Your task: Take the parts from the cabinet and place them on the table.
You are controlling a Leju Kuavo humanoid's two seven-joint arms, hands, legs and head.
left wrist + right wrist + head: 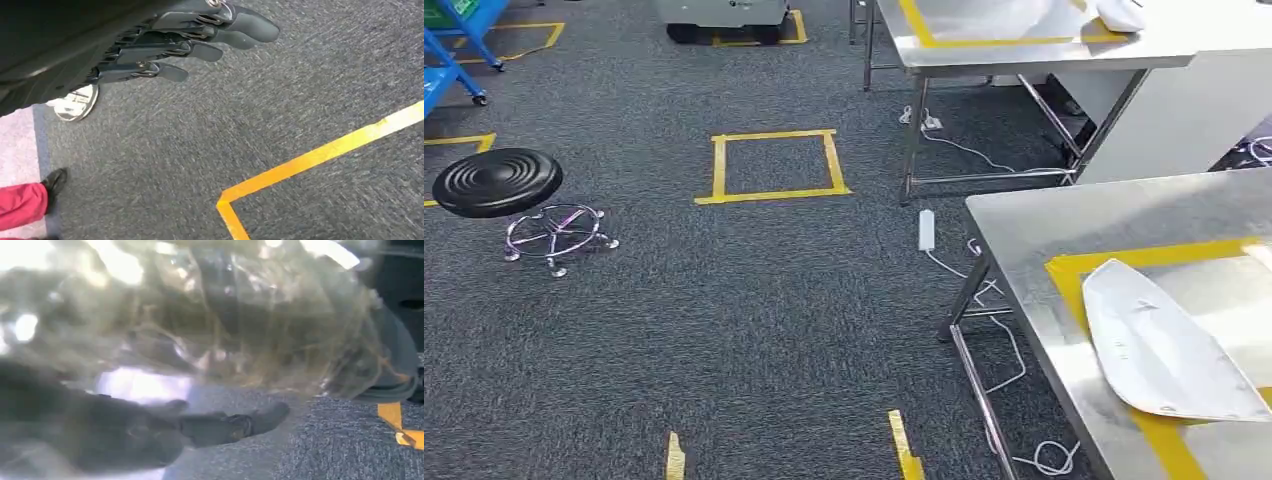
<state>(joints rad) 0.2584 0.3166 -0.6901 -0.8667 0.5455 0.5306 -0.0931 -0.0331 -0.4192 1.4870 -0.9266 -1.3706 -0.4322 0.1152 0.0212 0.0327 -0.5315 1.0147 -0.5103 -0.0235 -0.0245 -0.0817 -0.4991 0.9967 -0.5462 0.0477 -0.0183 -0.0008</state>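
The right hand (pixel 220 427) grips a crinkly clear bag (pixel 210 320), probably carrying it to the table (pixel 1034 260) at lower right. The left hand (pixel 185 42) hangs empty over carpet, fingers apart.

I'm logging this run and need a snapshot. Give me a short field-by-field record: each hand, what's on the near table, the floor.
left hand: left hand hangs over grey carpet, fingers apart, holding nothing
right hand: right hand holds a clear crinkled plastic bag; contents too blurred to tell
near table: white curved panel lies on the steel table, on a yellow tape outline
floor: black round stool, yellow tape square, white power strip
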